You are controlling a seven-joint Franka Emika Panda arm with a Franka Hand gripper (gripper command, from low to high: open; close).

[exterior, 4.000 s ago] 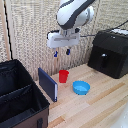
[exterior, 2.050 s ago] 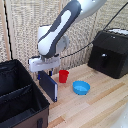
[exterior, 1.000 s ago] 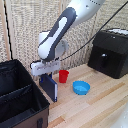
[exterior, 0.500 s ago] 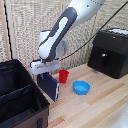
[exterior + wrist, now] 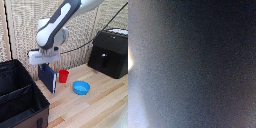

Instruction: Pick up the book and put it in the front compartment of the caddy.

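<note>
One book (image 5: 47,79) upright, held in jaws

A thin, flat dark navy-blue hardcover book (image 5: 48,78) is held upright just above the pale wooden table (image 5: 100,107), just beside a large black soft fabric caddy (image 5: 20,97) with an inner divider — the caddy sits at the exterior view's left. The white robot gripper (image 5: 44,63) is down over the book's top edge; its fingers are closed on the book. A small red cup (image 5: 63,76) stands just beside the book, a shallow blue bowl (image 5: 81,88) near it — and a black hard-plastic boxy machine (image 5: 110,52) well apart at the right.
</note>
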